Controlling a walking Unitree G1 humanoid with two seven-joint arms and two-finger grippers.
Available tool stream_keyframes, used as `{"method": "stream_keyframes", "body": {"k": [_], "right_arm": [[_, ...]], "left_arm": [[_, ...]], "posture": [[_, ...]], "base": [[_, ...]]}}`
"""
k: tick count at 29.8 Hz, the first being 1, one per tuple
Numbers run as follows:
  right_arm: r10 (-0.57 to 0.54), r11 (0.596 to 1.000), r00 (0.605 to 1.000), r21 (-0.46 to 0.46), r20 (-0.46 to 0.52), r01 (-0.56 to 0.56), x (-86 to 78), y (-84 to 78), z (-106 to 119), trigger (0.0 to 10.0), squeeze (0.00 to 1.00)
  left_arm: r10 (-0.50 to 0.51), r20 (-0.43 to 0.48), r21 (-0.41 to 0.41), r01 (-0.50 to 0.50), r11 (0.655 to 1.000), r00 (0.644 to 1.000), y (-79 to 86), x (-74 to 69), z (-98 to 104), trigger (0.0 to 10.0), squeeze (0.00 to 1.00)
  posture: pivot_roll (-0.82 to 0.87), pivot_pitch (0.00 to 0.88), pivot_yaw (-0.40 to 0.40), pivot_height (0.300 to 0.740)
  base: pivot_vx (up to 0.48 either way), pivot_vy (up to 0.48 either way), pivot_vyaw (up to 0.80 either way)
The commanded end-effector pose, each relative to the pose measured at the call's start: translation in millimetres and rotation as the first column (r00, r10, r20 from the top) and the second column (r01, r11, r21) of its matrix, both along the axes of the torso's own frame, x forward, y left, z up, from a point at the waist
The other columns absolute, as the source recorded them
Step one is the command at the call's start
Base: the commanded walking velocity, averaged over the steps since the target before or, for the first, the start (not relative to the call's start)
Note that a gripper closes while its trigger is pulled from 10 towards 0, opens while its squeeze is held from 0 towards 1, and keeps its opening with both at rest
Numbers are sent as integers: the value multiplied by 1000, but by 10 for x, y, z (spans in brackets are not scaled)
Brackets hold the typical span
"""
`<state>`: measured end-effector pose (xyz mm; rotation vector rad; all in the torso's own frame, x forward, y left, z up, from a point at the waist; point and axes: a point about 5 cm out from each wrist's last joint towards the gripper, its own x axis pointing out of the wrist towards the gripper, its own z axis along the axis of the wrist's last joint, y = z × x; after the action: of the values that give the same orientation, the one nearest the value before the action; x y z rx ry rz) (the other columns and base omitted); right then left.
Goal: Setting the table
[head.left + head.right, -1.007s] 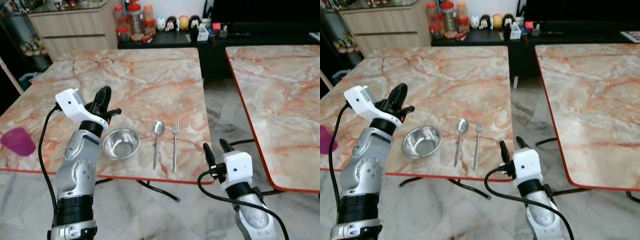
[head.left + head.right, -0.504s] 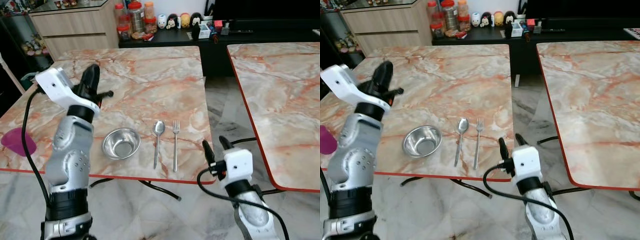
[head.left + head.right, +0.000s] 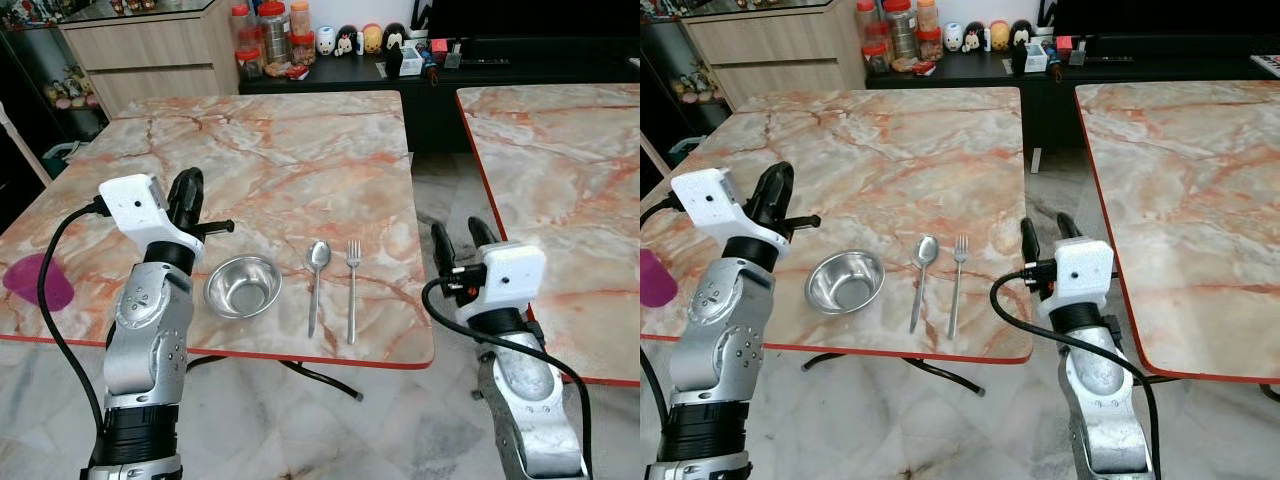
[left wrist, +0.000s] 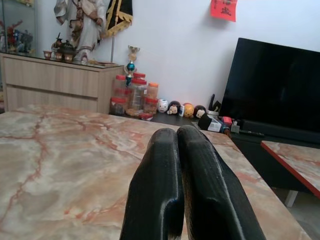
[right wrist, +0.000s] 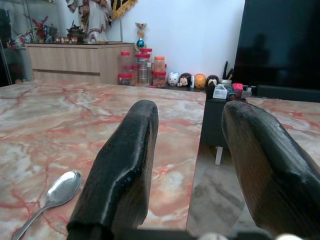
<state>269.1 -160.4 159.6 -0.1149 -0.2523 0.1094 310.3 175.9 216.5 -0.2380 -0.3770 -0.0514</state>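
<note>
My right gripper (image 3: 460, 240) hangs off the near right corner of the marble table (image 3: 290, 160), over the gap beside it, fingers (image 5: 120, 175) spread apart, holding nothing. My left gripper (image 3: 186, 197) is raised above the table's near left part, just left of the steel bowl (image 3: 241, 285), fingers (image 4: 155, 185) pressed together, empty. The bowl sits upright near the table's front edge. Just right of the bowl lies the spoon (image 3: 315, 270), handle toward the front edge, bowl end away. The fork (image 3: 351, 288) lies just right of the spoon, parallel, tines away, not touching it. A purple cup (image 3: 38, 283) rests at the table's near left edge, well apart from the bowl. A second marble table (image 3: 560, 180) stands across the gap to the right. Beyond the table's far edge: a wooden cabinet (image 3: 150, 55), jars (image 3: 265, 35), small figurines (image 3: 350, 40), a dark TV (image 4: 280, 85).
</note>
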Motion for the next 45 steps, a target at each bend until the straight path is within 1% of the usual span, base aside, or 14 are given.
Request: {"method": "stream_keyframes", "body": {"k": [1,3,6,9,12,14,17,22,25,26,30,31,36,45], "right_arm": [[13,1000,1000,4,9,-13,-15,15,29,10000,0],[21,1000,1000,1,11,-21,-23,21,27,10000,0],[34,999,999,-1,-3,-34,-2,31,21,10000,0],[48,999,999,-9,-24,-48,18,48,-47,10000,0],[48,999,999,-9,-17,-48,77,31,27,10000,0],[51,999,998,-13,-36,-51,64,32,-114,10000,0],[49,999,998,-11,-44,-50,93,39,-135,10000,0],[46,999,998,-7,-50,-47,170,45,-159,10000,0],[41,999,998,-5,-54,-41,215,49,-185,10000,0],[35,999,997,-2,-69,-35,255,53,-246,10000,0],[27,1000,996,1,-88,-27,271,51,-327,10000,0],[18,1000,993,-1,-113,-18,275,42,-446,10000,0],[5,1000,993,-9,-119,-6,330,26,-488,10000,0],[-10,1000,998,0,-68,10,483,17,-433,10000,0]], "left_arm": [[35,-4,23,-35,999,999,36,-19,-28,10000,0],[32,-7,33,-32,999,999,31,-60,-74,10000,0],[45,-12,24,-45,999,999,26,-68,-92,10000,0],[58,-27,40,-57,998,998,9,-87,-194,10000,0],[57,-42,65,-54,996,997,-25,-60,-233,10000,0],[64,-64,75,-59,995,996,-26,-71,-407,10000,0],[78,-81,69,-72,995,994,5,-56,-452,10000,0],[89,-102,116,-77,990,991,17,-27,-526,10000,0],[94,-118,117,-81,990,989,34,-22,-582,10000,0],[106,-143,140,-86,986,984,53,-23,-680,10000,0],[116,-164,158,-90,983,980,67,-35,-783,10000,0],[134,-195,162,-102,981,972,104,-50,-928,10000,0],[154,-212,169,-119,978,965,165,-26,-999,10000,0],[162,-184,171,-131,977,969,152,79,-1005,10000,0]], "posture": [[-63,101,89,740],[-58,113,77,740],[-48,108,62,740],[-48,117,48,740],[-57,103,40,740],[-59,81,29,740],[-60,53,26,740],[-51,18,30,740],[-48,2,31,740],[-49,0,32,740],[-49,0,34,740],[-44,0,38,740],[-52,0,38,740],[-56,0,40,740]], "base": [[0,0,0],[0,0,0],[0,0,0],[0,0,0],[0,0,0],[0,0,0],[0,0,0],[0,0,0],[0,0,0],[0,0,0],[0,0,0],[0,0,0],[0,0,0],[0,0,0]]}}
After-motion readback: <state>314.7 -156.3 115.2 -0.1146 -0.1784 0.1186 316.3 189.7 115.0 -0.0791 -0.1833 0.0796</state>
